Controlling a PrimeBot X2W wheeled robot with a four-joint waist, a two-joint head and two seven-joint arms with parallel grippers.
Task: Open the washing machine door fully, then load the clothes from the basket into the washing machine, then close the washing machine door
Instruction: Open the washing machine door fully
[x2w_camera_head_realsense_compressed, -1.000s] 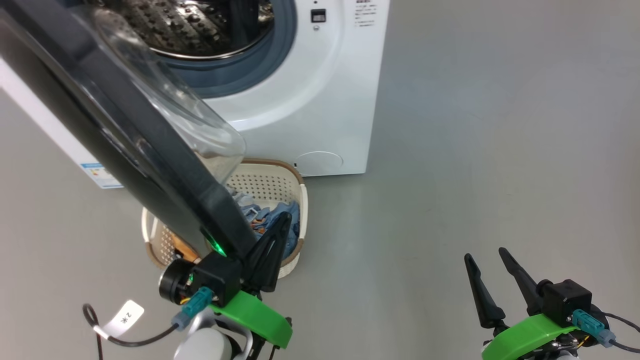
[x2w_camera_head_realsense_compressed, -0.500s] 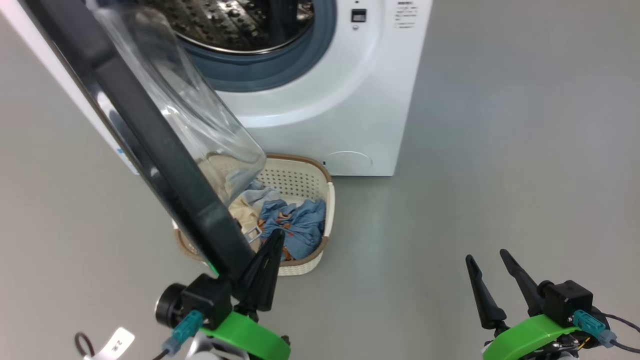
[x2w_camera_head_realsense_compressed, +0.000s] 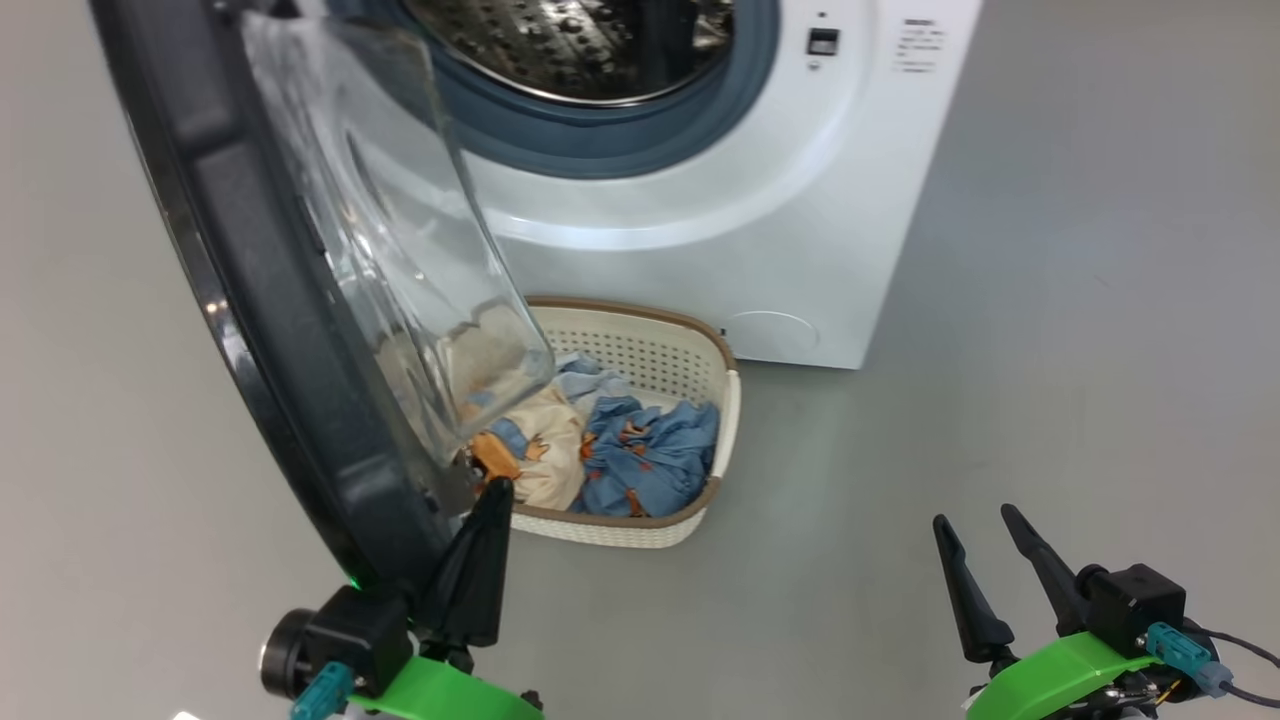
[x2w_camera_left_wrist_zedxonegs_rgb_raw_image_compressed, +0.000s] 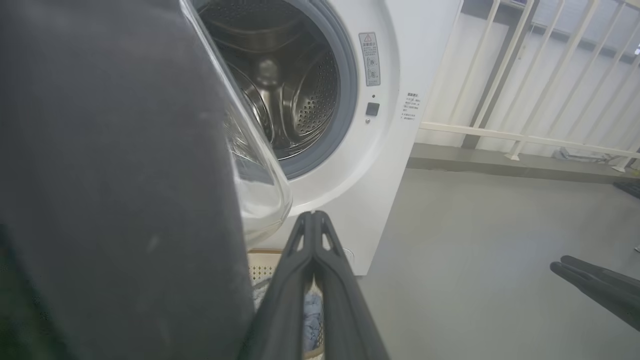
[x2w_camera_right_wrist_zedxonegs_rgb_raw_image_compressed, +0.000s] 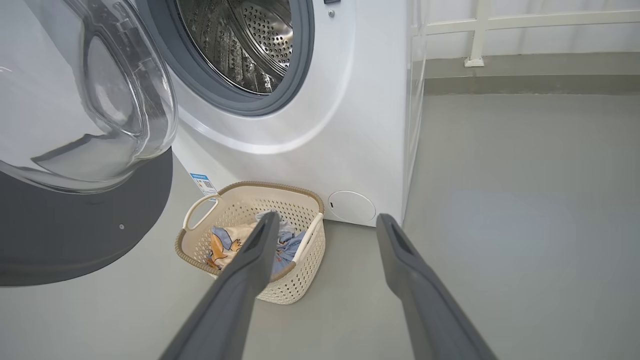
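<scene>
Clothes (x2w_camera_head_realsense_compressed: 645, 465) in basket (x2w_camera_head_realsense_compressed: 650, 350); left pincer (x2w_camera_head_realsense_compressed: 493, 497) pressed together beside washing machine door (x2w_camera_head_realsense_compressed: 250, 330) rim; right pincer (x2w_camera_head_realsense_compressed: 973, 516) spread.

We see a smooth grey floor (x2w_camera_head_realsense_compressed: 1050, 300) spreading from three o'clock to six o'clock in the head view, evenly lit, with a soft sheen and faint shadows. In the left wrist view, at two o'clock, a white railing (x2w_camera_left_wrist_zedxonegs_rgb_raw_image_compressed: 525, 75) of slanted bars stands on a raised grey step (x2w_camera_left_wrist_zedxonegs_rgb_raw_image_compressed: 500, 167). Behind it we make out a pale surface.
</scene>
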